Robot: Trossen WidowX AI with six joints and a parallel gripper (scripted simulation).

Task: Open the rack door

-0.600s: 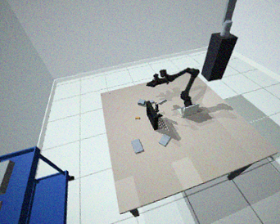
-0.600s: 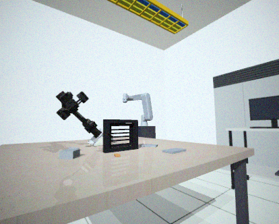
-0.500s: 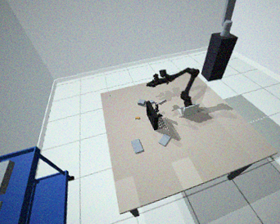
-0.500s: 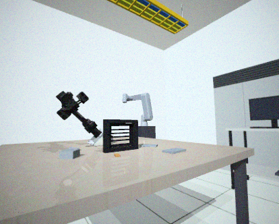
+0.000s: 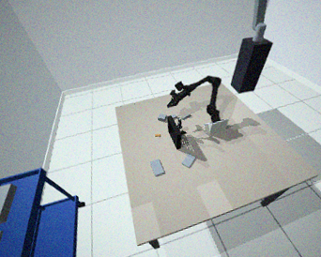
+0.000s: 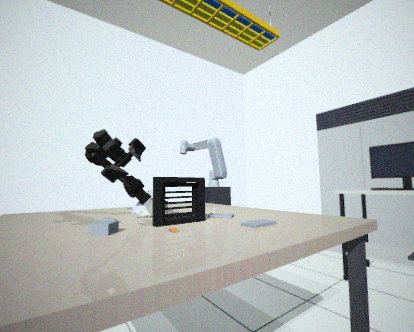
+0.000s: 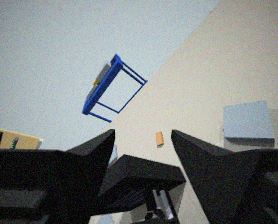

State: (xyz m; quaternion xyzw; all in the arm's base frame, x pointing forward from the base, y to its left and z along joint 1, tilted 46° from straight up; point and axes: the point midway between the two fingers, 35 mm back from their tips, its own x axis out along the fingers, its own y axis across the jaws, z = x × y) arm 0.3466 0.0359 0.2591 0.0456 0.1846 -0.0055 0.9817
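My gripper (image 5: 170, 105) (image 6: 139, 158) (image 7: 143, 133) is open, with nothing between its fingertips. It hangs in the air above and to one side of the black rack frame (image 5: 171, 133) (image 6: 158, 202) (image 7: 150, 169), not touching it. The frame stands upright on the table (image 5: 175, 196) (image 6: 225, 255) (image 7: 200, 85). Horizontal slats show through its opening in the exterior view. Small dark parts stick out on the frame's arm-facing side in the top view; which is the handle is too small to tell. In the wrist view grey metal parts show below the frame's top, partly hidden. The door's angle is unclear.
A blue-grey block (image 5: 162, 118) (image 6: 102, 227) stands near the frame's end below the gripper. Flat grey pieces (image 5: 157, 167) (image 6: 258, 223) and an orange piece (image 5: 157, 135) (image 6: 173, 230) (image 7: 159, 139) lie around the frame. A blue cart (image 5: 54, 237) (image 7: 102, 85) stands off the table.
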